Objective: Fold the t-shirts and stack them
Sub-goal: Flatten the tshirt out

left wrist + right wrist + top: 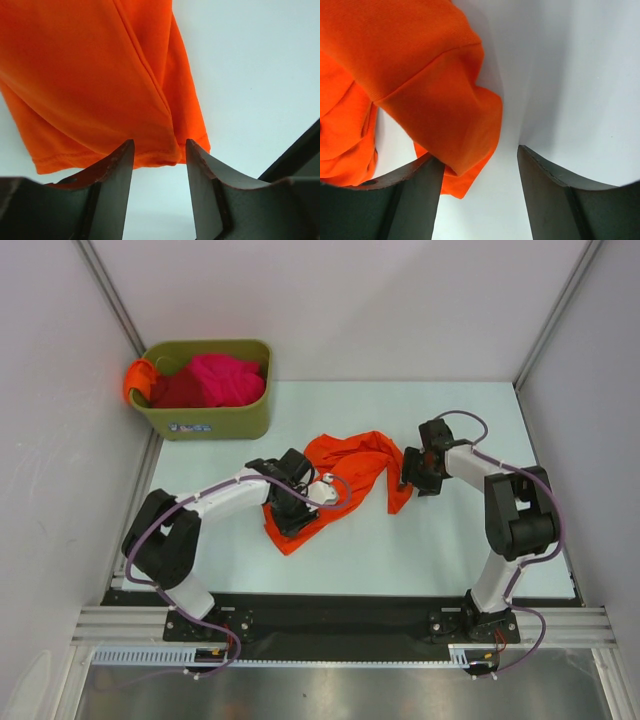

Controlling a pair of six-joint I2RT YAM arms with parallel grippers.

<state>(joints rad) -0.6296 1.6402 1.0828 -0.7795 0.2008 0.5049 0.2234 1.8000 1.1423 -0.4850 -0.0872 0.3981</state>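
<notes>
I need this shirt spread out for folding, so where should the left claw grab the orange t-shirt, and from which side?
Probably the stitched hem of the orange t-shirt, near its corner, right ahead of the open left claw. Come in low from the hem side: that edge lies flat on the table, while the middle is bunched.

Robotics lab test cell, plain white panel walls (350, 310), aluminium frame posts (108, 290), pale tabletop (420, 550), metal mounting rail (95, 624).
</notes>
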